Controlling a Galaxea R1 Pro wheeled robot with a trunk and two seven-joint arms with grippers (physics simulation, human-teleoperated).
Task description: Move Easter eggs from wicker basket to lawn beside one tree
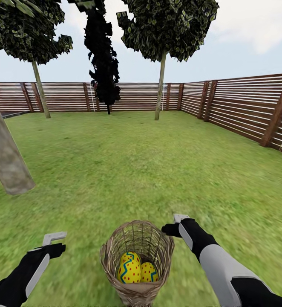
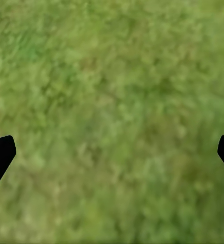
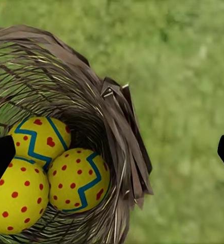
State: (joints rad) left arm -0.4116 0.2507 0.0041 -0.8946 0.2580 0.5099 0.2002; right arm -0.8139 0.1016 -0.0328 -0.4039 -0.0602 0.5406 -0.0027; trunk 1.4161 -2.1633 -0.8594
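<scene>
We see the wicker basket (image 1: 137,262) on the lawn (image 1: 128,170), between both grippers and close in. Right gripper (image 1: 178,223) hangs just beside the basket rim on its right, above it, jaws spread wide, nothing between them. In our right wrist view the fingertips (image 3: 0,155) sit at opposite frame edges, basket (image 3: 101,117) under and to one side, all three Easter eggs (image 3: 78,179) packed together at its bottom, touching. Left gripper (image 1: 53,241) hovers over bare grass, well to the basket's left, also released and empty; our left wrist view shows its fingertips (image 2: 0,155) far apart over lawn (image 2: 112,101). Thick-trunked tree (image 1: 4,153) stands ahead-left of the left gripper.
</scene>
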